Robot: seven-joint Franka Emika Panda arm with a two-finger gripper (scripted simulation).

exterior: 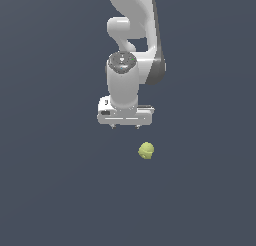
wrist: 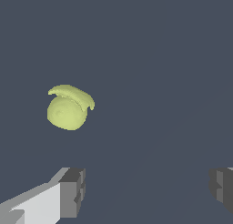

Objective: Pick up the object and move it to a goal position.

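Observation:
The object (exterior: 146, 150) is a small yellow-green lumpy ball lying on the dark grey floor, a little toward the exterior view's right of the arm. It also shows in the wrist view (wrist: 68, 108), with a curved flap on one side. My white gripper (exterior: 125, 126) hangs above and behind it, pointing down. In the wrist view the gripper (wrist: 145, 189) is open and empty, its two grey fingertips (wrist: 73, 191) wide apart, and the object lies off to one side of the gap, apart from them.
The flat dark grey floor (exterior: 60, 190) stretches all around. The white arm (exterior: 132, 50) rises behind the gripper toward the top of the exterior view.

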